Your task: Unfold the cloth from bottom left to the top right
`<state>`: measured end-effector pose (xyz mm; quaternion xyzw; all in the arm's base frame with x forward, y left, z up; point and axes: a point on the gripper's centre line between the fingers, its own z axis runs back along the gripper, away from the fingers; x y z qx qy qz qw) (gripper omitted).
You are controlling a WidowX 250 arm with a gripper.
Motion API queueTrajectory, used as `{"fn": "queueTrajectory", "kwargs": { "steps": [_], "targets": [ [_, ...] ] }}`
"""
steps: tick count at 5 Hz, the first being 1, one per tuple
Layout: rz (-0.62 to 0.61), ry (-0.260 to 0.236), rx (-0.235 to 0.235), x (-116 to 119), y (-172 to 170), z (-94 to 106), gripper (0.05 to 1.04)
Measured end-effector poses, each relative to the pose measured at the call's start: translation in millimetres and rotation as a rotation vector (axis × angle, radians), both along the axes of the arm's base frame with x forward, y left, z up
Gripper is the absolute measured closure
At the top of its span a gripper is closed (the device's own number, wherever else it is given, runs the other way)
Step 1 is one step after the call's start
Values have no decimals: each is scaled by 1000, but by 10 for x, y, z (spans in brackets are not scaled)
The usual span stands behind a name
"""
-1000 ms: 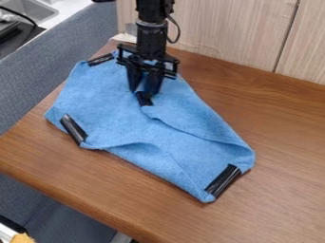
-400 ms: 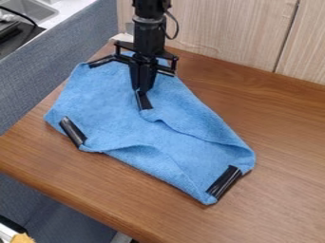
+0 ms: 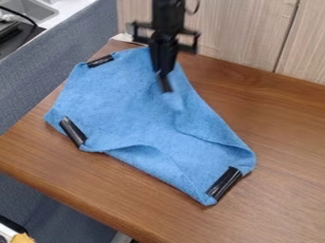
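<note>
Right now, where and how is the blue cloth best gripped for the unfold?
Probably from above, at the black strip on the loose corner of the blue cloth: it is narrow, sits inward of the outer edge and tilts up to the gripper, whose fingers pinch its upper end.

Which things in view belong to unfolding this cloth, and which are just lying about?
Job:
- blue cloth
- black strips on the cloth
- gripper, holding a cloth corner

Lying about:
- sink
- black cable
- yellow item
</note>
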<state>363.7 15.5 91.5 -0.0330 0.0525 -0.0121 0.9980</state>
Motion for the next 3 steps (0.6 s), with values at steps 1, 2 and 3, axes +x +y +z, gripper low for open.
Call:
{"fn": "queueTrajectory", "kwargs": {
  "steps": [1,2,3],
  "targets": [
    [-28,-24,-34,173,-263,168,1024],
    [-66,-30,-48,425,-554,161,1024],
    [-64,-46,-80,605,-755,80,1024]
  ]
}}
